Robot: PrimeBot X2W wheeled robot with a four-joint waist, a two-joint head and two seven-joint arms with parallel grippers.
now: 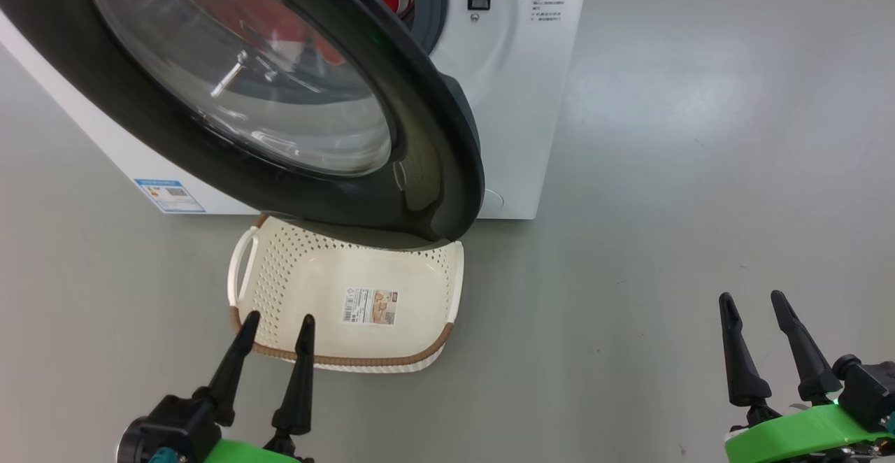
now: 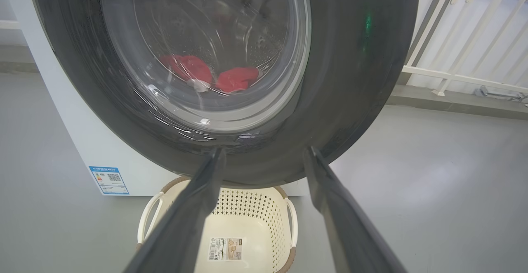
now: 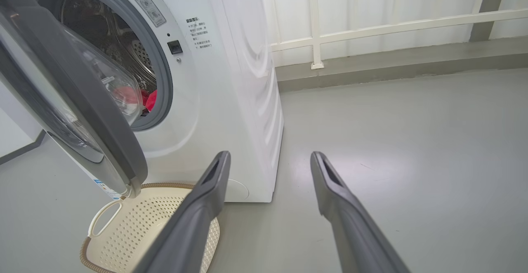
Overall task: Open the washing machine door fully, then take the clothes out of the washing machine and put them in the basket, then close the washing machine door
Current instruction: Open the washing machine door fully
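The washing machine door [image 1: 294, 85] with its black rim and glass bowl stands partly open, swung out over the basket [image 1: 335, 288] on the floor. The white washing machine [image 1: 517, 85] stands behind it. Red clothes [image 2: 214, 75] lie in the drum, seen through the door glass, and as clothes [image 3: 149, 99] in the gap by the grey gasket. The cream basket [image 2: 243, 227] holds nothing. My left gripper [image 1: 278, 323] is open near the basket's front rim, below the door. My right gripper [image 1: 756, 301] is open over bare floor, to the right of the machine. In the wrist views, left gripper [image 2: 264, 153] and right gripper [image 3: 270, 157] stand wide with nothing between the fingers.
Grey floor [image 1: 699, 169] spreads to the right of the machine. A white railing [image 3: 371, 29] and a low grey kerb run along the wall behind. A blue energy label [image 1: 169, 195] sits low on the machine's front.
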